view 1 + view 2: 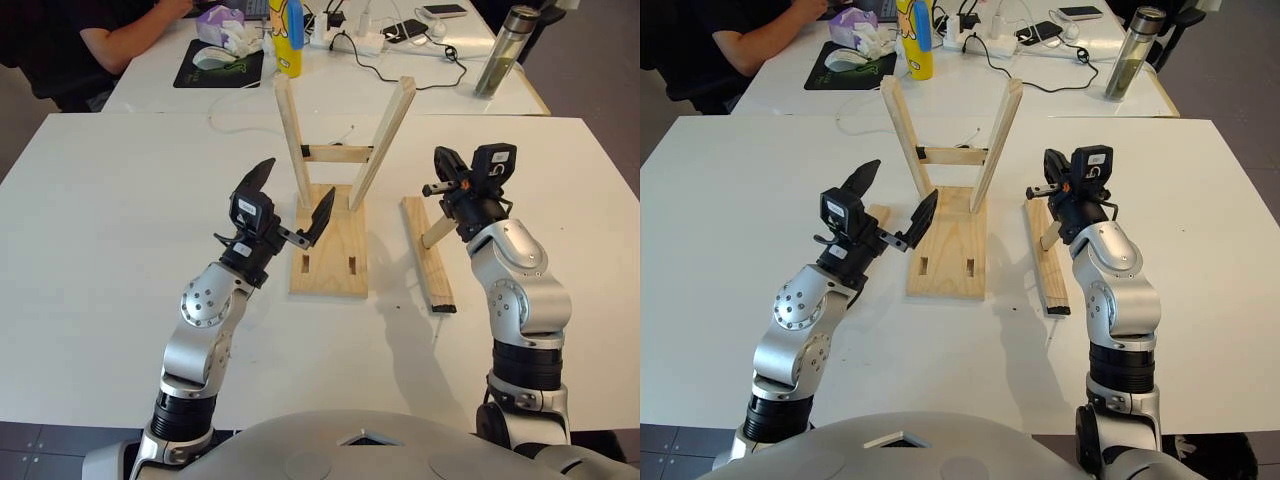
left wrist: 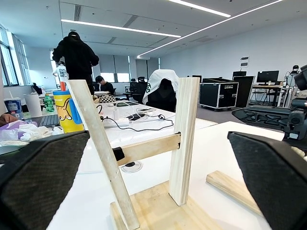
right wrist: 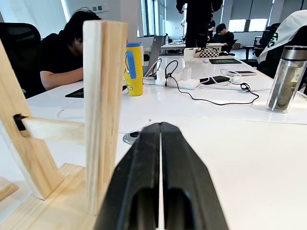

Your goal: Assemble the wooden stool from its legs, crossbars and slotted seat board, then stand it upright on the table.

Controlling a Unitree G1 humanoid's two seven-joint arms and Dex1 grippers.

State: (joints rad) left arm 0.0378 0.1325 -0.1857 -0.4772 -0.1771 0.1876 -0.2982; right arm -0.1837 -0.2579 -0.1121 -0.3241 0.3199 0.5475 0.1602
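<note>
Two legs [image 1: 293, 140] upright on seat board [image 1: 330, 272] between spread left pincer [image 1: 904, 180] and pressed-together right pincer [image 1: 443, 160]; loose leg [image 1: 428, 255] nearby.

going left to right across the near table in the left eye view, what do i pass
left claw → seat board holding two upright legs → loose leg lying flat

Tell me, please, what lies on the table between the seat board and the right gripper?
A loose wooden leg lies flat there, apart from the seat board and close to the right gripper; both head views show it.
</note>
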